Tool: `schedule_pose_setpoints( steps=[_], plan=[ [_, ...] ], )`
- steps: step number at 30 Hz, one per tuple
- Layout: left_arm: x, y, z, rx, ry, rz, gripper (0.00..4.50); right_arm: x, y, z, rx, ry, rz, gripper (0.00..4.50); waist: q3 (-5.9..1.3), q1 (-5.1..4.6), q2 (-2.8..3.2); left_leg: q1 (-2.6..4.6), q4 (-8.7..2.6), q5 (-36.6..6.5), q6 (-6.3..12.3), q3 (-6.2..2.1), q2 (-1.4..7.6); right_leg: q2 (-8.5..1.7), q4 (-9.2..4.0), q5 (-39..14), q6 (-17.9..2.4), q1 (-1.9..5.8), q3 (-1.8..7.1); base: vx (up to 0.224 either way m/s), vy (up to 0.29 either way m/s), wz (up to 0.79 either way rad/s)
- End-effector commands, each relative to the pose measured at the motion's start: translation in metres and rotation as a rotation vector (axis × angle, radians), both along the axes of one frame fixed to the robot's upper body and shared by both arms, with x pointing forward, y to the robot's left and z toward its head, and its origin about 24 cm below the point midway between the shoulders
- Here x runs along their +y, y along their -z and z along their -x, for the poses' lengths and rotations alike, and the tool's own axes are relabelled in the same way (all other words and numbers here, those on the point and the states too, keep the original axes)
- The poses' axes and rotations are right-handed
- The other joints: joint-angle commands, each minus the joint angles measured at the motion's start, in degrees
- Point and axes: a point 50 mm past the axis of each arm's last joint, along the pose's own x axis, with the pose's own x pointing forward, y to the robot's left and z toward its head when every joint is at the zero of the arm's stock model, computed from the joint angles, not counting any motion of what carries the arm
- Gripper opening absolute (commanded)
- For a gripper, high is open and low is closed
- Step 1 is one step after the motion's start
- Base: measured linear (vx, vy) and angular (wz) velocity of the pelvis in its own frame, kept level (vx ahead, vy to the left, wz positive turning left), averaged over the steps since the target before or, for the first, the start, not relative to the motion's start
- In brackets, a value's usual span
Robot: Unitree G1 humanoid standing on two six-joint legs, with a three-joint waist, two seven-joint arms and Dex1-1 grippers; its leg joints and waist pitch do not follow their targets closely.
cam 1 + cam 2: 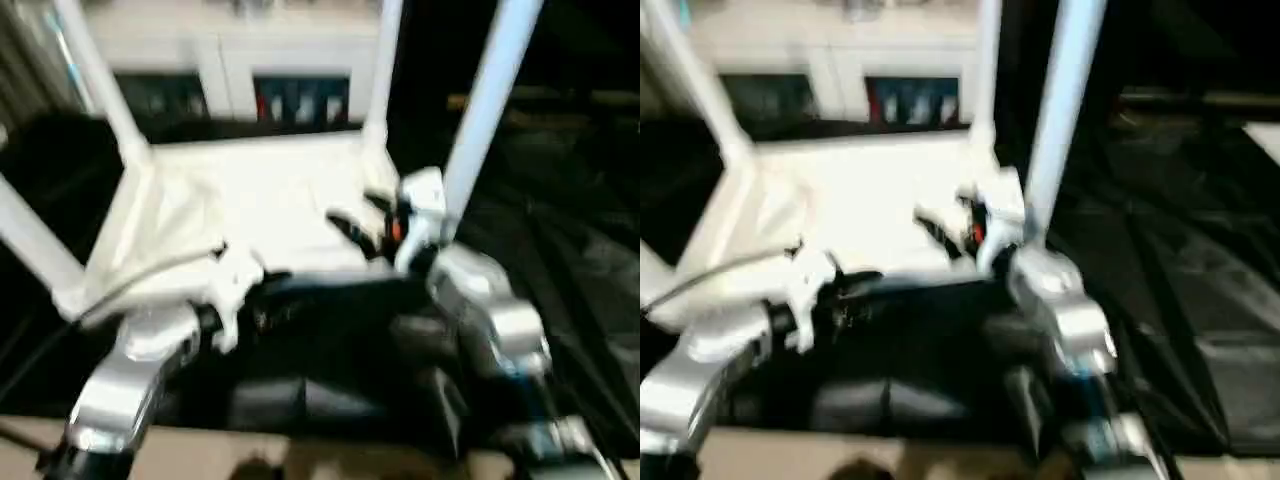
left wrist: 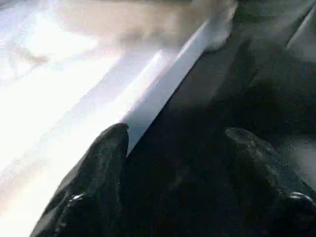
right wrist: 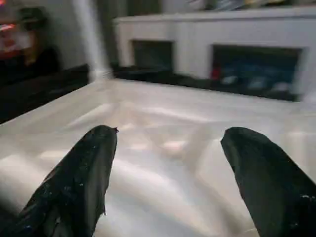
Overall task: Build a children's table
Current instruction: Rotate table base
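Observation:
The white tabletop (image 1: 250,200) lies upside down on the dark floor, ribbed underside up. Four white legs stand in its corner sockets: far left (image 1: 100,80), far right (image 1: 385,70), near right (image 1: 490,110), near left (image 1: 30,240). My left gripper (image 1: 275,288) hangs at the tabletop's near edge; in the left wrist view it is open (image 2: 177,143), with that white edge (image 2: 163,84) running beside one finger (image 2: 106,168). My right gripper (image 1: 360,220) hovers open over the underside near the near right leg, its fingers (image 3: 94,163) spread above the ribbed surface (image 3: 163,123).
A white cabinet (image 1: 250,50) with dark openings stands behind the table. Black sheeting (image 1: 570,230) covers the floor to the right. A grey cable (image 1: 150,275) runs along my left forearm. A tan strip (image 1: 300,455) lies at the near edge.

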Motion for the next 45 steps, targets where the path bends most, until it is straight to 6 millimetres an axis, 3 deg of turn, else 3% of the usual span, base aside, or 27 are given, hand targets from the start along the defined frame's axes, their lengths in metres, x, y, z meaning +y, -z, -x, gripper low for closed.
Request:
schedule_pose_setpoints(
  steps=[1, 3, 6, 9, 15, 20, 22, 29, 39, 40, 45],
  plan=[
    [-0.002, 0.0, -0.007, -0.04, -0.025, 0.004, 3.49, -0.01, 0.002, -0.005, 0.001, 0.055, 0.015, 3.74, -3.47, -0.87, 0.17, 1.72, -5.5, -19.91, -1.95, -0.65, 2.6, -3.92, -6.25, -17.18, -8.79, 1.43, 2.98, 0.0, 0.0, 0.0],
    [-0.001, 0.0, -0.012, -0.056, -0.041, -0.008, 3.49, -0.012, 0.003, -0.007, 0.006, 0.067, 0.028, 3.74, -3.57, -0.94, -0.12, 1.29, -5.53, -18.61, -1.8, -0.41, 2.53, -4.11, -6.51, -17.47, -8.35, 1.64, 3.09, 0.0, 0.0, 0.0],
    [-0.001, 0.001, -0.014, -0.043, -0.03, -0.009, 3.49, -0.017, 0.006, -0.011, 0.029, 0.115, 0.04, 3.74, -3.92, -1.31, -0.23, 0.84, -5.57, -15.08, -1.26, -0.37, 2.59, -4.16, -6.13, -13.04, -8.98, 2.01, 2.99, 0.0, 0.0, 0.0],
    [0.002, 0.005, -0.01, -0.001, 0.014, -0.019, 3.49, -0.027, 0.012, -0.016, 0.068, 0.198, 0.063, 3.74, -4.0, -1.74, 0.21, 0.98, -5.34, -13.32, -0.57, -0.09, 2.46, -4.16, -6.06, -9.84, -10.26, 1.88, 3.01, 0.0, 0.0, 0.0],
    [0.003, 0.005, 0.0, 0.043, 0.098, 0.016, 3.49, -0.055, 0.02, -0.022, 0.103, 0.34, 0.119, 3.74, -4.1, -1.61, 0.28, 1.41, -5.13, -11.08, 0.32, 0.55, 2.5, -3.77, -5.71, -3.88, -12.43, 1.88, 2.95, 0.0, 0.0, 0.0],
    [-0.001, 0.005, 0.007, 0.05, 0.163, 0.062, 3.49, -0.086, 0.019, -0.028, 0.106, 0.463, 0.146, 3.74, -3.87, -1.41, -0.11, 1.55, -5.28, -12.81, 0.38, 1.1, 2.61, -3.96, -5.97, -6.57, -12.2, 1.88, 3.02, 0.0, 0.0, 0.0],
    [-0.001, 0.007, 0.01, 0.065, 0.181, 0.06, 3.49, -0.091, 0.017, -0.03, 0.103, 0.481, 0.153, 3.74, -3.75, -1.22, -0.03, 1.7, -5.32, -13.63, 0.36, 1.22, 2.66, -3.94, -6.16, -8.31, -11.61, 1.69, 3.13, 0.0, 0.0, 0.0],
    [-0.003, 0.011, 0.018, 0.096, 0.207, 0.078, 3.49, -0.117, 0.01, -0.033, 0.09, 0.56, 0.187, 3.74, -3.68, -0.87, -0.61, 1.6, -5.21, -12.58, 1.18, 1.54, 2.59, -3.9, -6.41, -9.42, -10.78, 1.57, 3.32, 0.0, 0.0, 0.0],
    [-0.005, 0.002, 0.035, 0.174, 0.358, 0.206, 3.49, -0.146, 0.005, -0.034, 0.079, 0.625, 0.228, 3.74, -3.65, -0.73, -0.56, 1.3, -5.17, -11.78, 1.45, 1.63, 2.43, -3.8, -6.17, -8.57, -11.13, 1.69, 3.23, 0.0, 0.0, 0.0],
    [-0.004, 0.001, 0.037, 0.194, 0.377, 0.216, 3.79, -0.148, 0.005, -0.034, 0.078, 0.629, 0.235, 3.74, -3.66, -0.85, -0.72, 1.4, -5.13, -11.84, 1.79, 1.73, 2.4, -3.66, -6.3, -8.52, -11.16, 1.65, 3.25, 0.0, 0.0, 0.0],
    [0.005, -0.001, 0.047, 0.285, 0.44, 0.218, 4.19, -0.154, 0.004, -0.034, 0.074, 0.641, 0.254, 3.74, -3.56, -1.04, -0.73, 1.35, -5.12, -11.3, 2.21, 1.81, 2.33, -3.55, -6.22, -8.58, -11.63, 1.64, 3.26, 0.0, 0.0, 0.0]
  ],
)
